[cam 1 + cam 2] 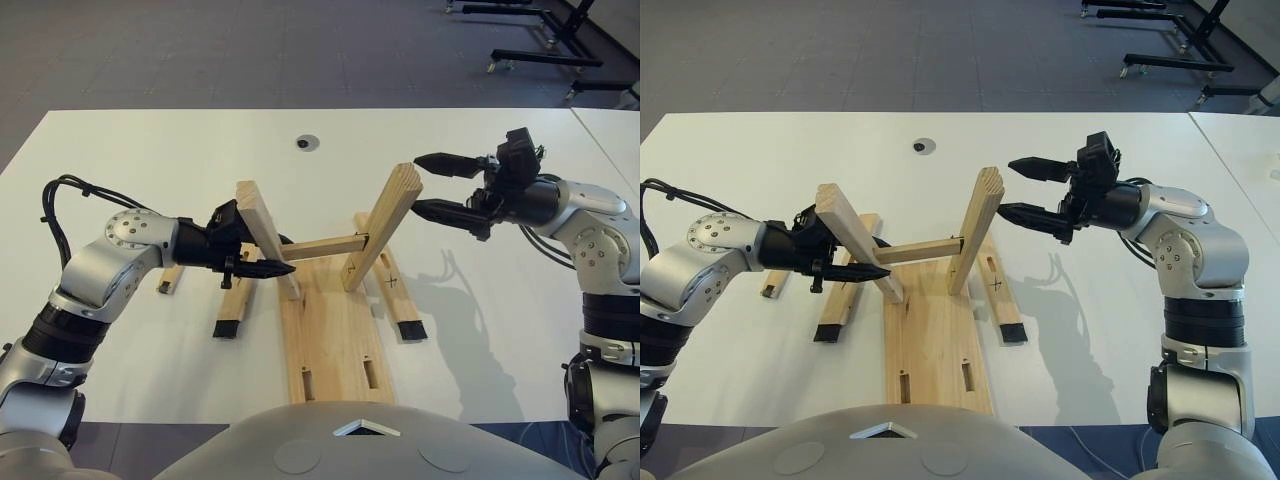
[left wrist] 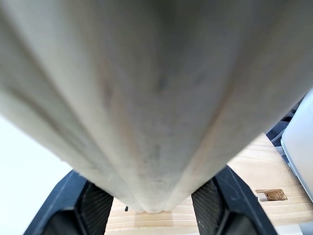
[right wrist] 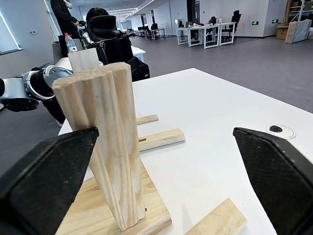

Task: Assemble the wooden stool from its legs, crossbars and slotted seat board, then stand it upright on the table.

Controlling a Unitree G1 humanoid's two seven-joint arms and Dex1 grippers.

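Head view: your left gripper clamps the left leg, joined by a crossbar to the right leg atop the seat board; left wrist: its pads pinch that leg; right wrist: your right gripper gapes wide beside the right leg

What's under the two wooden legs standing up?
The slotted seat board lies flat beneath the left leg and right leg, on the white table. Whether their feet sit in slots is covered by the legs themselves.
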